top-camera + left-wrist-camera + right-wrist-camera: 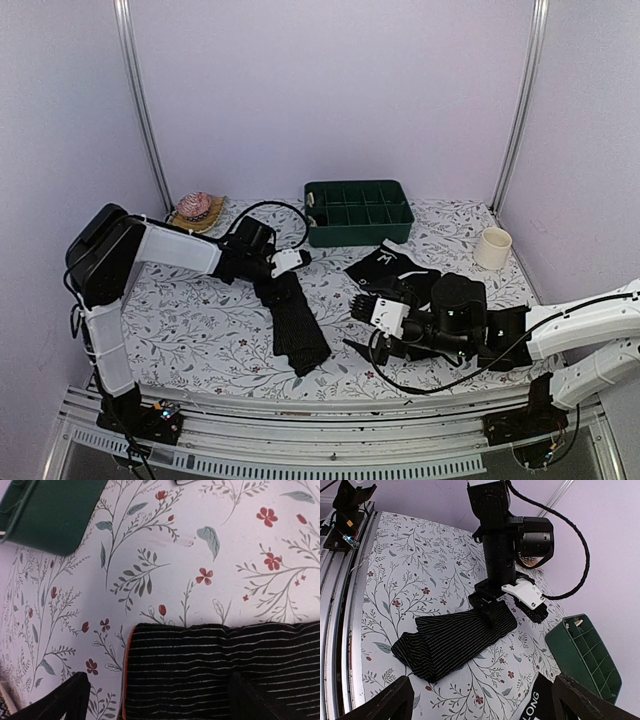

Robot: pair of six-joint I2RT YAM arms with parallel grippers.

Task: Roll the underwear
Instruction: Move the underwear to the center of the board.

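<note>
Item one — striped underwear (297,325), folded into a long strip, lower centre of the top view. I see my left gripper (272,283) spread over its upper end, pinching nothing.

Item two — black underwear with white lettering (385,265), right of centre. My right gripper (362,304) is spread wide just beside it.

1. Striped underwear (297,325): black with thin white stripes and an orange edge at one end, folded into a long narrow strip that lies flat and slanted mid-tabletop (200,320).
2. Black underwear (385,265): white lettering, lying loosely spread to the strip's right, apart from it.
</note>
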